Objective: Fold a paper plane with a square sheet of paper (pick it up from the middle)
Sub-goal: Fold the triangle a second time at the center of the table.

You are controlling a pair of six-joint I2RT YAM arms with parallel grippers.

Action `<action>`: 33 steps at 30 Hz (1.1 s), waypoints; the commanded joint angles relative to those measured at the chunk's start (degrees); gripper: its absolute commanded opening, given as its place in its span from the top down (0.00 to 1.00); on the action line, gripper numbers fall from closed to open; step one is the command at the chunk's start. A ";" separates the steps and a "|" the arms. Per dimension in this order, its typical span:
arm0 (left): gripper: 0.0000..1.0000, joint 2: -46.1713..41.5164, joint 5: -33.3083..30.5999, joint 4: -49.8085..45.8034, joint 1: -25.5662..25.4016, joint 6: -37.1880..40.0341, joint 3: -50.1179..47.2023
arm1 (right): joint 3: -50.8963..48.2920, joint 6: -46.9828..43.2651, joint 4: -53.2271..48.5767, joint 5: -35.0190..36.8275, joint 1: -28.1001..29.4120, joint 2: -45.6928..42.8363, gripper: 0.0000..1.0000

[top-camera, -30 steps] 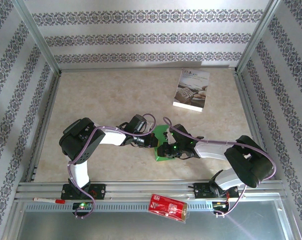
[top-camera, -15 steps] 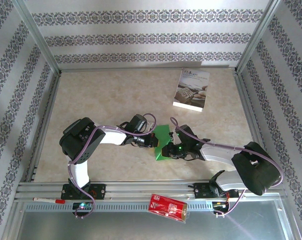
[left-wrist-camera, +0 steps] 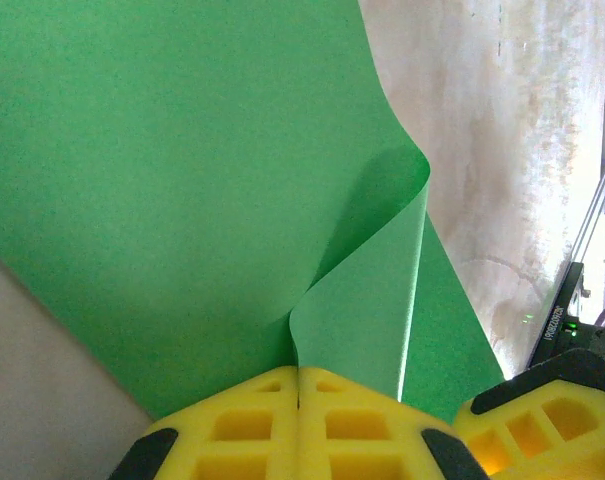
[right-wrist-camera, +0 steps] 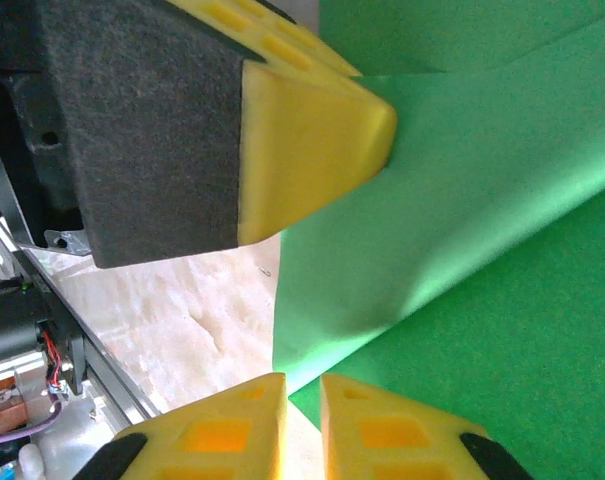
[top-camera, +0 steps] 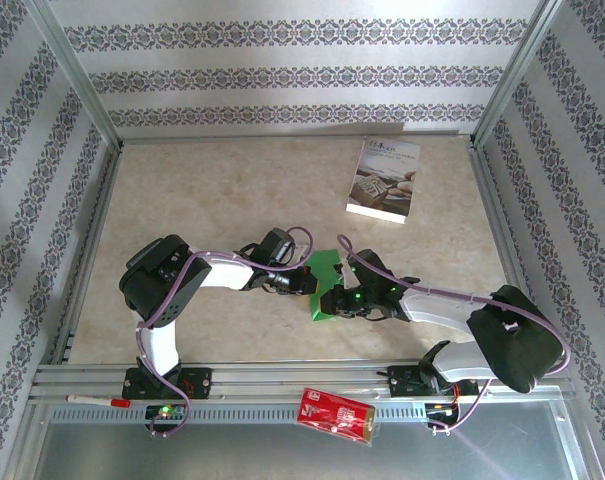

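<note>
Left gripper (left-wrist-camera: 298, 385): pads pressed flush, pinching a raised fold of the square sheet of paper (left-wrist-camera: 182, 180). A curled flap stands up just beyond the tips.

Right gripper (right-wrist-camera: 302, 400): pads nearly together with a slim gap showing, sheet edge at its mouth. Cannot tell whether it bites.

Sheet sits mid-table (top-camera: 212, 190) between both arms, well apart from the printed booklet (top-camera: 384, 180).

Risks: arms pulling apart could tear the thin paper. A loose right hold could let the edge slip and skew the crease.
</note>
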 commanded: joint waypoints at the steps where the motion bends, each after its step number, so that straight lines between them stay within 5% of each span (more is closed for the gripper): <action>1: 1.00 2.66 -1.68 0.43 -1.82 0.30 0.73 | -0.08 -0.12 -2.34 1.69 -1.31 -1.68 0.85; 33: 1.00 2.71 -0.18 0.42 -1.97 0.46 2.54 | -1.36 -4.03 -7.95 3.21 -4.13 2.59 0.89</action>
